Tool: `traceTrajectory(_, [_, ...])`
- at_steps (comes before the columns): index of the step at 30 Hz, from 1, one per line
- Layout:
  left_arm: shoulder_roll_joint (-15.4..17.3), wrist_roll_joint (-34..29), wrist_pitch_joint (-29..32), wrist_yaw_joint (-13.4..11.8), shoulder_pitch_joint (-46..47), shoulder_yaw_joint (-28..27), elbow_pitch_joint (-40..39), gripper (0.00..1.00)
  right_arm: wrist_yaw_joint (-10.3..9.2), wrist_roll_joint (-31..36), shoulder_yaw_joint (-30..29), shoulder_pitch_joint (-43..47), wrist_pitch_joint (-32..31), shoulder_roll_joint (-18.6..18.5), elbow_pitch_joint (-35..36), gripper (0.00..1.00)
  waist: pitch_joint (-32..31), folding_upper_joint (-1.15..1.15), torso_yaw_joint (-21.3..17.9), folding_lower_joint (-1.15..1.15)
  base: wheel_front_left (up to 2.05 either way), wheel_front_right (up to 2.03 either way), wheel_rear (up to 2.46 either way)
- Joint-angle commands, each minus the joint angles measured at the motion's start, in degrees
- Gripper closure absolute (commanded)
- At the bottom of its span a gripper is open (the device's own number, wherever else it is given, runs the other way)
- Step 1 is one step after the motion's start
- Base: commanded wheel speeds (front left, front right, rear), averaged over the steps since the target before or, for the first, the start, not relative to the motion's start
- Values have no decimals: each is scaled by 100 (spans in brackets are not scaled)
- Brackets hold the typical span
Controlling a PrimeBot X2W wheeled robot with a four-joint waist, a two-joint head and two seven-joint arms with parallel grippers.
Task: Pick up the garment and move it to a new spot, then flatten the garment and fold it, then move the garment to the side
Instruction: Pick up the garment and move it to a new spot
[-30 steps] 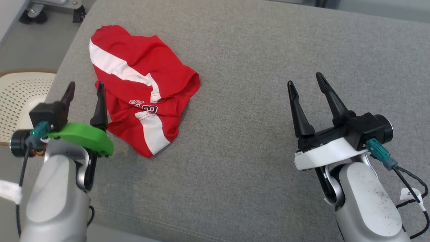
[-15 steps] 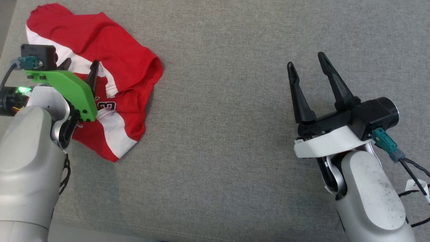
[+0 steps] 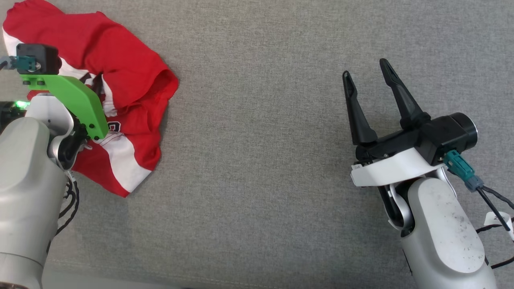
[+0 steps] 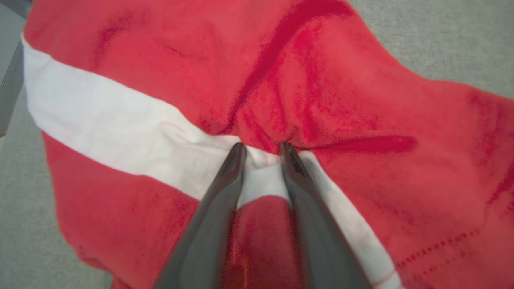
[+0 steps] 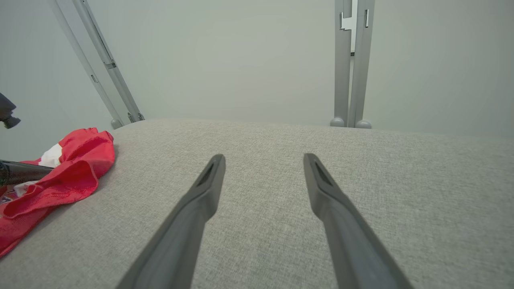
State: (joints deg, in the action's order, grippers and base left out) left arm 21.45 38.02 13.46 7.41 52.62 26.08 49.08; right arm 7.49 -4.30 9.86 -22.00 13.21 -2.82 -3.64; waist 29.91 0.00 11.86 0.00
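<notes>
Garment [image 3: 128, 68] crumpled on grey cushion [image 3: 261, 160]; left gripper [image 4: 261, 149] pinching fold at white stripe; right gripper [image 3: 364, 69] spread wide, well apart.

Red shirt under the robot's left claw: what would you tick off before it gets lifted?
1. Left gripper on the shirt: ok, it presses into the white stripe.
2. Cloth firmly pinched: cannot tell. A fold sits between the narrowed jaws, but a gap remains.
3. Right gripper out of the way: ok, open and hovering over the grey cushion, well apart from the shirt.
4. Room for a new spot: ok, plain cushion stretches between the shirt and the right gripper.
5. Whole shirt lying on the cushion: ok, its far side stays just inside the head view's left edge.
</notes>
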Motion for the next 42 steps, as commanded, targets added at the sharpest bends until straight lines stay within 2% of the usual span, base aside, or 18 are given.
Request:
traceTrajectory(1, [132,94,-182,4,45,82,28,100,0,-13,4,-55,18,-16,-43,0,-69,0,25,0,0,0,0])
traceTrajectory(7, [232,178,-873,2,179,177,54,100,0,-134,41,-12,69,-17,-193,0,-380,0,26,0,0,0,0])
traceTrajectory(8, [197,275,-1309,2,161,137,24,100,0,-260,69,83,118,-17,-330,0,-722,0,-17,0,0,0,0])
traceTrajectory(16, [52,346,-1822,-14,-103,194,-379,100,0,-585,3,336,190,-16,-528,0,-1408,0,-152,0,0,0,0])
traceTrajectory(24, [-253,347,-1770,-286,-455,338,-1339,100,0,-822,32,456,200,-17,-515,0,-1781,0,-404,0,0,0,0])
traceTrajectory(34, [-866,425,-1587,-860,-841,546,-2743,100,0,-1022,-13,528,199,-16,-385,0,-1876,0,-896,0,0,0,0])
traceTrajectory(42, [-1343,362,-1574,-1179,-831,752,-3115,100,0,-1168,62,461,199,-15,-313,0,-1801,0,-1508,0,0,0,0])
